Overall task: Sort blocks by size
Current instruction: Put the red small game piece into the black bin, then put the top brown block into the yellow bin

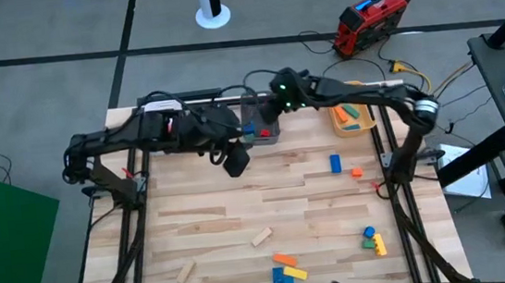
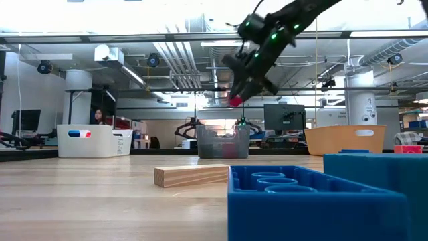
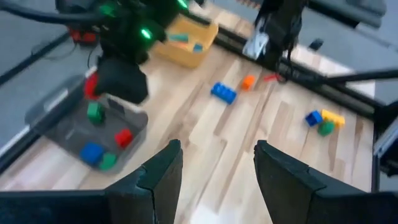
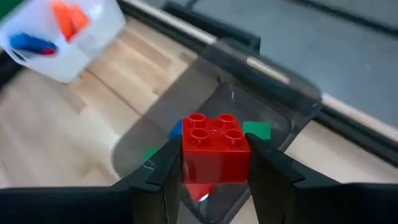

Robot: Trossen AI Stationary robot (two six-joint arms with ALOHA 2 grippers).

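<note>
Two grippers over the table's (image 1: 205,230) far half. Right gripper (image 4: 214,171) clamped on a red block (image 4: 215,147), held in the air above the grey bin (image 1: 261,128) at the middle of the far edge; block's studs up, fingers pressed against its two sides. Grey bin already holding blocks: green, red, blue seen in the left wrist view. Left gripper (image 3: 217,165) hanging just beside the grey bin, toward the left edge, fingers apart, nothing between them.

Orange bin (image 1: 354,116) near the far right corner, with blocks inside. White bin (image 4: 59,34) seen in the right wrist view, blue and orange blocks in it.

Loose on the table: blue block (image 1: 335,162) and small orange block (image 1: 357,171) near the right edge; green, blue and yellow blocks (image 1: 372,240) clustered toward the near right corner; orange, yellow and blue blocks (image 1: 285,270) grouped at the near edge; wood block (image 1: 261,237) near the middle; second wood block (image 1: 185,272) toward the near left corner.

Wide bare wood across the left half and the centre. Dark frame rails along the left and right edges.
</note>
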